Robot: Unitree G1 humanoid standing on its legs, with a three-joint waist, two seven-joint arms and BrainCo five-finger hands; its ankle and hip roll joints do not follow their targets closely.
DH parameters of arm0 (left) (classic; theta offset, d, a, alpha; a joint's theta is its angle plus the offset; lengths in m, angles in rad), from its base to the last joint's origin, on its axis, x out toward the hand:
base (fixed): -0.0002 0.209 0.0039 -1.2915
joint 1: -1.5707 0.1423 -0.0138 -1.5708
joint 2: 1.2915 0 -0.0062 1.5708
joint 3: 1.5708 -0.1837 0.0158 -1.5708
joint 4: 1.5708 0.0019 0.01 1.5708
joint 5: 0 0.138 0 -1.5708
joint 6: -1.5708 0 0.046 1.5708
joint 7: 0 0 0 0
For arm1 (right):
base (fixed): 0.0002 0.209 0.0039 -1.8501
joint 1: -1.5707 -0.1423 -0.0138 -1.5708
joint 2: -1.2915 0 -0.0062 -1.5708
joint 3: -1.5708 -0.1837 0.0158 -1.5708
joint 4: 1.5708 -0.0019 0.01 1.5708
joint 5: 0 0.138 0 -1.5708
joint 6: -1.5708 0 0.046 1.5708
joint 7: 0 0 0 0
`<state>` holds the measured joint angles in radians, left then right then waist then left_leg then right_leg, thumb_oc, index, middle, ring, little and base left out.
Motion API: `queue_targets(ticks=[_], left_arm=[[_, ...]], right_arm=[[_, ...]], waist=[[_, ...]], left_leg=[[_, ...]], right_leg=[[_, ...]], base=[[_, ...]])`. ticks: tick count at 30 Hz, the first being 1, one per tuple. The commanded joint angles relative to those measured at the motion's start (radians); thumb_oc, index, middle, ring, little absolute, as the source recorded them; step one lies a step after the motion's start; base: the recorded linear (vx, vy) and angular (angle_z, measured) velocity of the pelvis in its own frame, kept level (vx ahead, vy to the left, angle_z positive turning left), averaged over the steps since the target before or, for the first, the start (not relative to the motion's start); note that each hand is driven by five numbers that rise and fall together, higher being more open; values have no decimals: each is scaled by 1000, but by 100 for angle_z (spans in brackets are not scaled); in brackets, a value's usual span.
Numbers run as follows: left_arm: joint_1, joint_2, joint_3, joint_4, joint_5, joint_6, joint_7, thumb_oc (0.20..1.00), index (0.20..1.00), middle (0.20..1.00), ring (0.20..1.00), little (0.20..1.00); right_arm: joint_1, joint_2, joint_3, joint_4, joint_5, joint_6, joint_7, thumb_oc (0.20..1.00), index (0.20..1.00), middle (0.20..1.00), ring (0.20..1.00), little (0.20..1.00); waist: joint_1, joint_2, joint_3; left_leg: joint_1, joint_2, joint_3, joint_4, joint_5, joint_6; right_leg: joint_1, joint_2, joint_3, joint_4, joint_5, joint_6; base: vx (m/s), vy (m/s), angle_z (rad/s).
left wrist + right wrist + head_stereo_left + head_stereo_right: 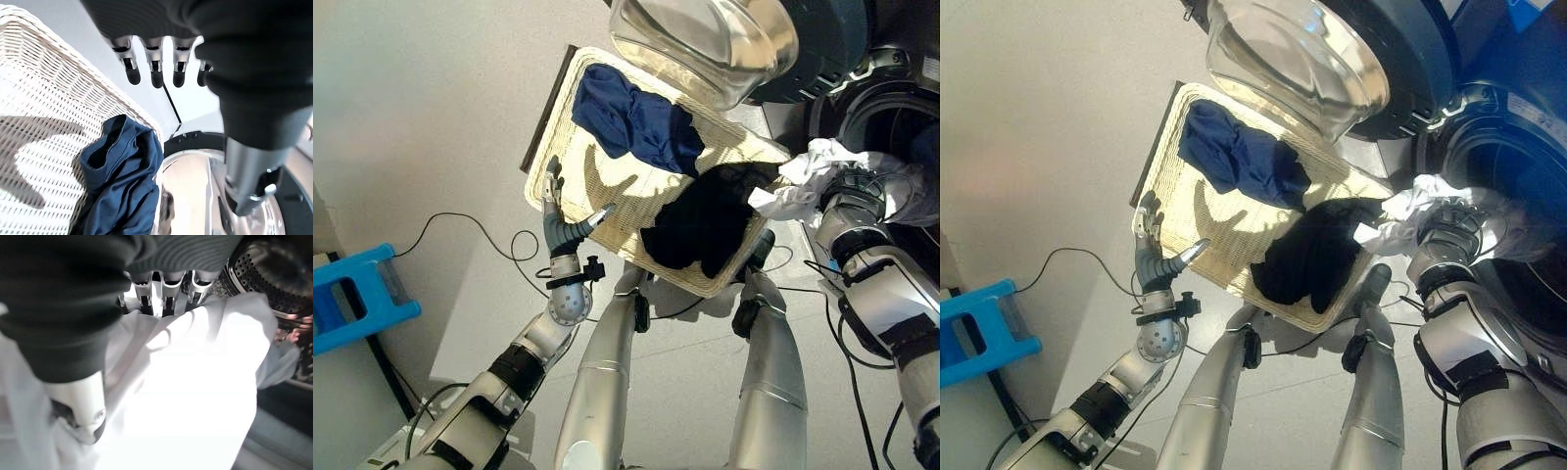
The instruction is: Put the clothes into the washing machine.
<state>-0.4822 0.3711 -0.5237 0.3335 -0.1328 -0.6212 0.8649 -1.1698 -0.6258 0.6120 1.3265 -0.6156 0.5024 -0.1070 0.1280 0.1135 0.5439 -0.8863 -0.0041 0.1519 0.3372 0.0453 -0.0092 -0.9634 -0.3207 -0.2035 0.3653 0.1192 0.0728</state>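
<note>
Your right hand (1447, 233), at the right edge, is open around the white garment (1410, 211) at the washing machine drum (1518, 176); the cloth hides its fingertips. Your left hand (563, 223) hovers slack-fingered, holding nothing, over the wicker basket (607, 196) with blue (636, 122) and black clothes (705, 220).

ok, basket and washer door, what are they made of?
Basket: pale woven wicker or rattan, going by the open weave in the left wrist view; could be plastic imitation. Washer door: clear glossy bowl, glass or hard plastic, in a dark surround.
</note>
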Motion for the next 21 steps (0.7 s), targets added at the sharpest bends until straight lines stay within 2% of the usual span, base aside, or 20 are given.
queue_targets(ticks=[1, 2, 5, 10, 13, 14, 15, 16, 19, 21], left_arm=[[21, -37, 40, -81, 1, -44, -10, 1000, 1000, 1000, 1000, 1000], [30, -30, 46, -89, 1, -37, -17, 1000, 1000, 1000, 1000, 1000], [35, -29, 49, -96, 0, -27, -20, 1000, 1000, 1000, 1000, 1000], [44, -28, 54, -114, 7, -12, -17, 1000, 1000, 1000, 1000, 1000], [58, -21, 54, -112, 17, -22, -7, 1000, 1000, 1000, 1000, 1000], [58, -21, 54, -112, 17, -22, -7, 1000, 1000, 1000, 1000, 1000], [65, -17, 55, -114, 21, -23, -2, 1000, 1000, 1000, 1000, 1000], [77, -14, 55, -121, 28, -21, 8, 1000, 1000, 1000, 1000, 1000], [88, -12, 54, -117, 31, -22, 23, 1000, 1000, 1000, 1000, 1000], [97, -3, 56, -126, 23, -14, 31, 1000, 1000, 1000, 1000, 1000]], right_arm=[[47, -94, 70, 87, -166, 57, 129, 200, 200, 200, 200, 200], [65, -102, 79, 82, -214, 70, 146, 200, 200, 200, 200, 200], [73, -103, 89, 75, -206, 90, 127, 200, 200, 200, 200, 200], [90, -124, 63, 62, -18, 75, -74, 200, 200, 200, 200, 200], [112, -153, 15, 53, 187, 41, -278, 200, 200, 200, 200, 200], [112, -153, 15, 53, 187, 41, -278, 200, 200, 200, 200, 200], [135, -166, -48, 36, 344, -20, -437, 200, 200, 200, 200, 200], [165, -184, -141, 8, 459, -75, -553, 200, 200, 200, 200, 200], [213, -196, -267, -26, 649, -170, -688, 200, 200, 200, 200, 200], [271, -200, -388, -60, 832, -268, -767, 200, 200, 200, 200, 200]], waist=[[-1, 144, -24], [-2, 140, -24], [-5, 137, -24], [-12, 124, -24], [-22, 110, -24], [-22, 110, -24], [-30, 101, -24], [-39, 92, -24], [-57, 81, -24], [-72, 74, -24]], left_leg=[[-42, -45, 34, 32, -55, -32], [-41, -45, 30, 30, -54, -36], [-36, -43, 30, 22, -50, -38], [-12, -31, 37, 8, -51, -41], [6, -22, 39, 0, -53, -42], [6, -22, 39, 0, -53, -42], [19, -18, 43, -4, -56, -41], [36, -12, 47, -5, -63, -42], [58, -8, 54, -4, -72, -42], [76, -3, 61, -3, -81, -41]], right_leg=[[-63, 0, -95, 73, -29, 66], [-60, 2, -98, 72, -28, 69], [-57, 8, -94, 67, -27, 68], [-33, 19, -96, 57, -27, 72], [-14, 29, -99, 50, -27, 74], [-14, 29, -99, 50, -27, 74], [-1, 37, -99, 46, -27, 75], [16, 43, -98, 45, -32, 75], [35, 56, -91, 46, -39, 74], [50, 65, -84, 50, -47, 71]], base=[[-16, -30, 3], [0, 0, 0], [0, 0, 0], [-5, -1, -1], [-3, -1, -1], [0, 0, 0], [0, 0, 0], [0, 0, 0], [15, 53, -8], [24, 68, -8]])
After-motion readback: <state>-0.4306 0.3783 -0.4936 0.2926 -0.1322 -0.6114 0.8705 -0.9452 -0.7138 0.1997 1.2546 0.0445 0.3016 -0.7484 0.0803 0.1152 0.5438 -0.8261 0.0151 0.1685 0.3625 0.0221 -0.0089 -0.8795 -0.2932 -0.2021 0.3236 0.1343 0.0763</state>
